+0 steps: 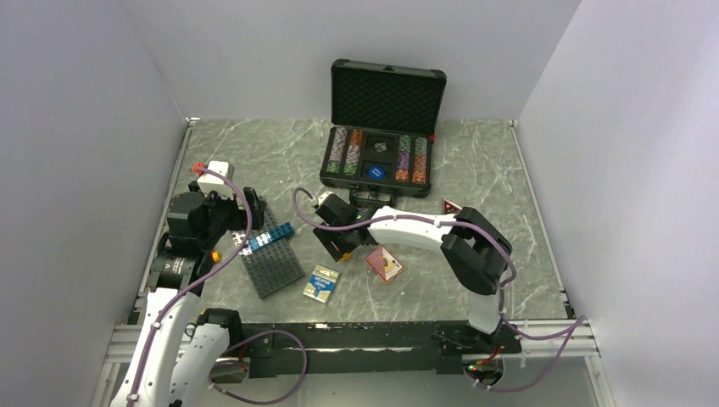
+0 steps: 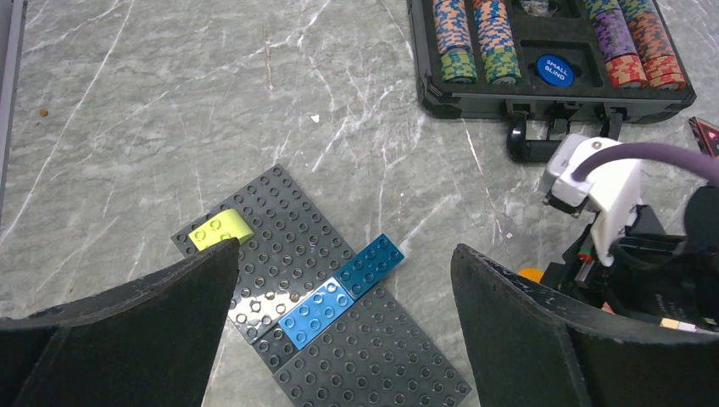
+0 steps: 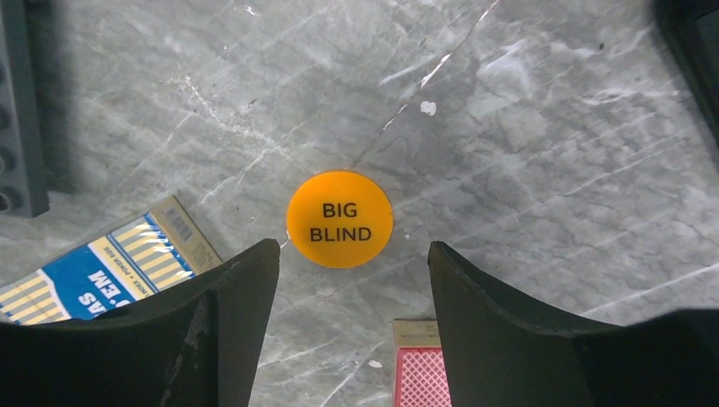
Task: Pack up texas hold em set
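Bare tabletop (image 3: 526, 127) rings the orange disc (image 3: 339, 219), so your right claw (image 3: 349, 254) has room there. The blue card deck (image 3: 93, 271) crowds one finger, the red deck (image 3: 421, 373) the other.

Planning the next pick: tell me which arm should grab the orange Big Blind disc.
Right. The right gripper, open, hangs over the Big Blind disc; the left gripper is over the building plate.

Table (image 1: 254, 153): grey-green marble, white veins.
Your case (image 1: 386, 93): black shell, black dimpled foam.
Chip rows (image 2: 475, 38): you get green, orange, blue, purple and red stripes.
Blue disc (image 2: 554, 70): white lettering.
Orange disc (image 3: 339, 219): black lettering.
Blue-yellow deck (image 3: 93, 271): striped.
Red deck (image 3: 421, 377): fine crosshatch.
Plate (image 2: 356, 339): dark grey, studded.
On it you see blue bricks (image 2: 318, 314) and yellow-green brick (image 2: 220, 229).
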### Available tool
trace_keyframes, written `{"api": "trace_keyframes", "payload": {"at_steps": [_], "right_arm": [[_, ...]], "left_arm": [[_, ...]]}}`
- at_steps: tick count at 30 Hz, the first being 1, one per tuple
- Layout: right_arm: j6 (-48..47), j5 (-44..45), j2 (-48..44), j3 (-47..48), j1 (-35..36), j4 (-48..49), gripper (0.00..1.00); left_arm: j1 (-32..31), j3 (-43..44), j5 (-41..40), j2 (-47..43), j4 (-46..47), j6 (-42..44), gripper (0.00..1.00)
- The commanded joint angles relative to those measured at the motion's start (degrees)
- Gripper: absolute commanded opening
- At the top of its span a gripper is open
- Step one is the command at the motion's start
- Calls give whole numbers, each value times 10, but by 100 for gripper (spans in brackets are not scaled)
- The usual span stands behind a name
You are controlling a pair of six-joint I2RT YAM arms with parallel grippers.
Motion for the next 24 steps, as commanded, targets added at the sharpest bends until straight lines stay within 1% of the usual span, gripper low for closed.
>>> {"api": "trace_keyframes", "payload": {"at_steps": [1, 8, 24], "right_arm": [[9, -18, 14, 13, 2, 22, 70], [15, -26, 35, 23, 2, 22, 69], [23, -28, 51, 21, 1, 23, 67]], "left_arm": [[-1, 5, -4, 0, 21, -4, 99], [-1, 5, -2, 0, 21, -4, 99], [-1, 5, -4, -1, 21, -4, 99]]}}
